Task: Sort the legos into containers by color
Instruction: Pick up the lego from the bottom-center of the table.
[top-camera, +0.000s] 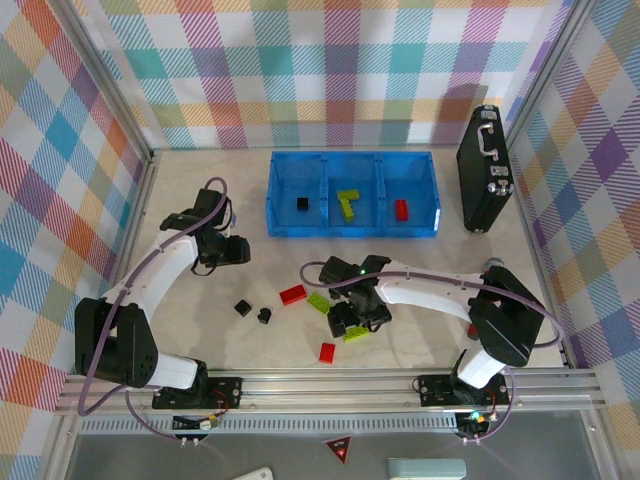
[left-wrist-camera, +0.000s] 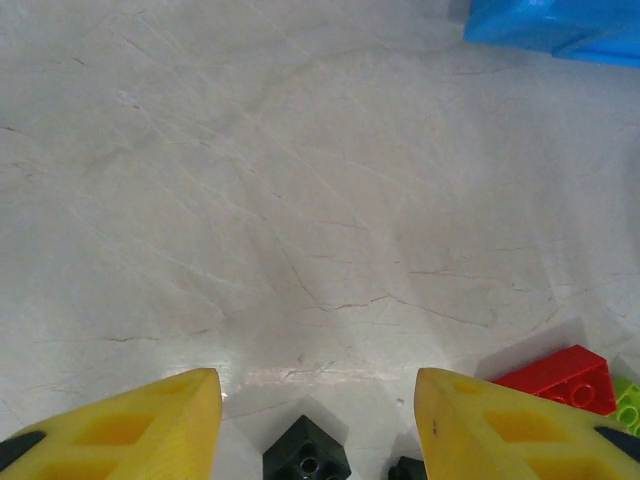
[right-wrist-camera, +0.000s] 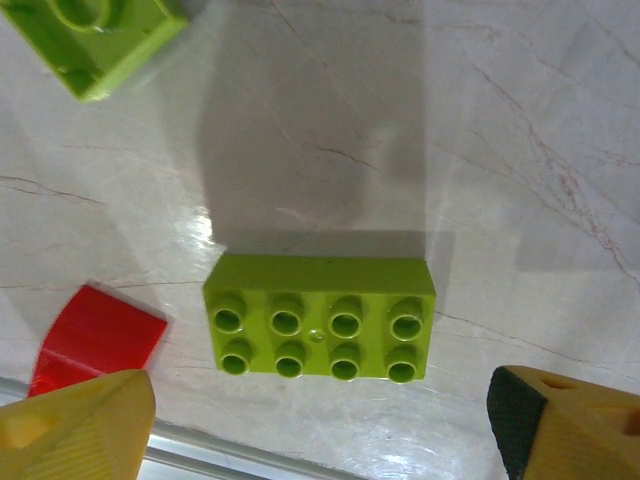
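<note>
Lime brick (right-wrist-camera: 320, 318) flat on counter (right-wrist-camera: 330, 130), lower centre of frame, just above right fingers (right-wrist-camera: 75, 425), long axis spanning their gap; those spread wide, empty. Left fingers (left-wrist-camera: 120, 425) part open, empty, farther off.

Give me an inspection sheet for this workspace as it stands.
Surface: pale marbled table, faint hairline marks.
Job's things: blue tray holds a black brick, two lime green pieces and a red brick, one colour per compartment. At least six lie loose: black pair, red pair, lime pair.
Clutter: black case stands on edge right of the tray.
Grippers: left gripper open, empty, near the black pair. Right gripper open, astride a studs-up lime eight-stud brick, not gripping.
Cables: purple cables follow both arms.
Surroundings: plaid walls, metal rail at the near edge.
</note>
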